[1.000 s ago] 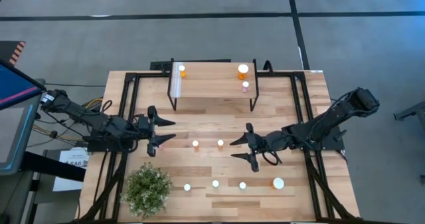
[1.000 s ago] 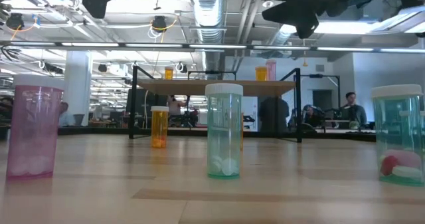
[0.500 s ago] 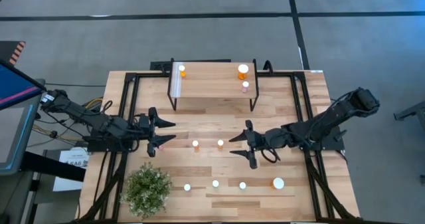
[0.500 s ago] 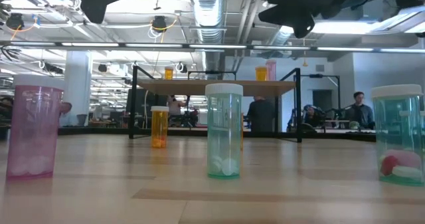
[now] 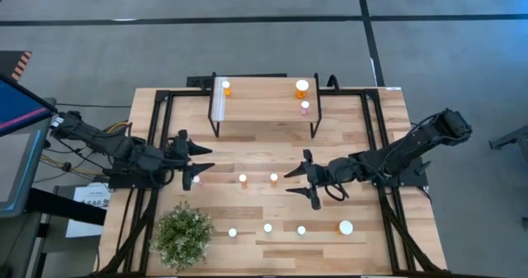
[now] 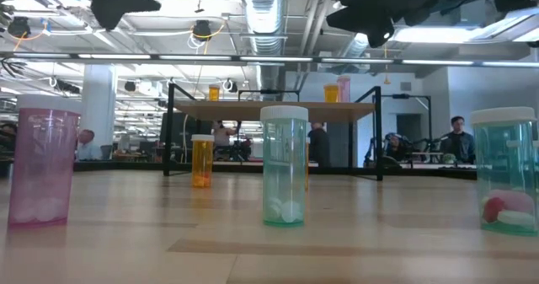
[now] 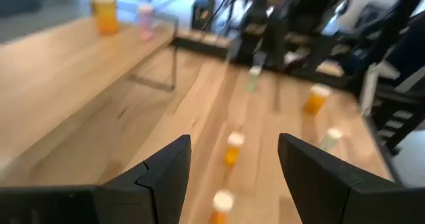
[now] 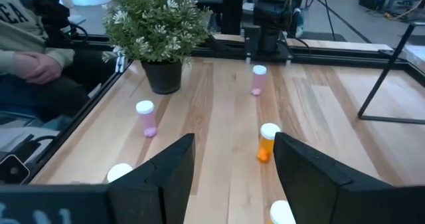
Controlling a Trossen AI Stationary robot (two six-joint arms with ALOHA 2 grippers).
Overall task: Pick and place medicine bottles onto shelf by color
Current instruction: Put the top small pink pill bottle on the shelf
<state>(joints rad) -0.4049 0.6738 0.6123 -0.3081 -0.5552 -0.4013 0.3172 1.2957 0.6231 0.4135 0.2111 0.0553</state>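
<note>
Medicine bottles: three white-capped bottles [image 5: 302, 87] stand on the raised light-wood shelf [image 5: 264, 101]; others remain on the wooden tabletop [image 5: 379, 134]. Left gripper [image 5: 196, 159] and right gripper [image 5: 294, 180] hover above it, fingers spread, holding nothing.

Both grippers [image 5: 191, 164] [image 5: 299, 183] spread-fingered, aloft.

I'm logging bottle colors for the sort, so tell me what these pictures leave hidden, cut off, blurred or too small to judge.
- High view: most front-row bottles show only white caps; body colors hidden.
- Low view: the right teal bottle is cut by the frame edge; both grippers show only as dark shapes at the top.
- Left wrist view: blurred; the far bottles have no sharp outline.
- Right wrist view: a white cap is cut off by the edge.
</note>
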